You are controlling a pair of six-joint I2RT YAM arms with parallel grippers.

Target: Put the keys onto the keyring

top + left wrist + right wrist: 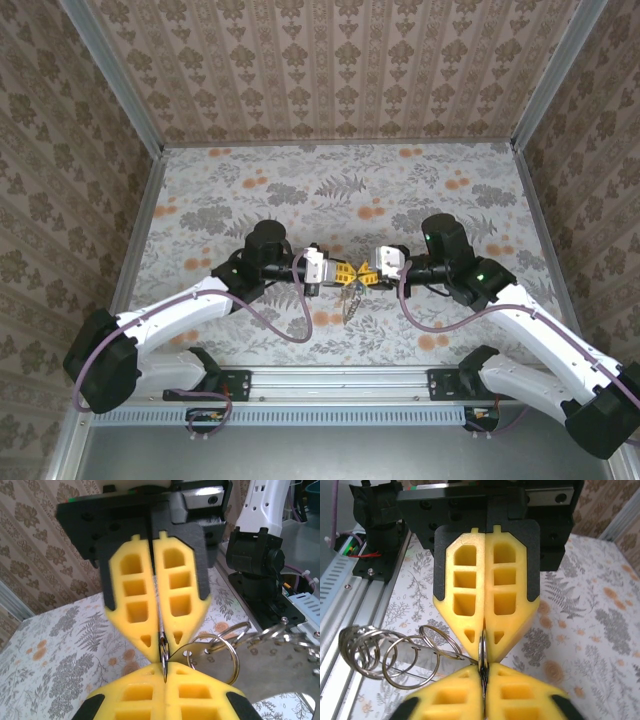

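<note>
My two grippers meet tip to tip above the middle of the flowered table (pixel 300 190), left gripper (pixel 343 272) and right gripper (pixel 369 274). Both are shut on the same thin keyring (pixel 164 656), which I see edge-on between the yellow pads. In the left wrist view my left gripper (pixel 165 677) pinches it from below and the right gripper (pixel 160 644) from above. The right wrist view mirrors this: right gripper (pixel 482 675), left gripper (pixel 483 647), keyring (pixel 482 651). A bunch of silvery rings with a flat metal piece (pixel 207 661) (pixel 427 662) hangs off it (pixel 350 300). I cannot pick out the keys.
An aluminium rail (pixel 340 380) runs along the near edge, carrying both arm bases (pixel 255 565) (pixel 375 530). Patterned walls (pixel 330 60) close in the back and sides.
</note>
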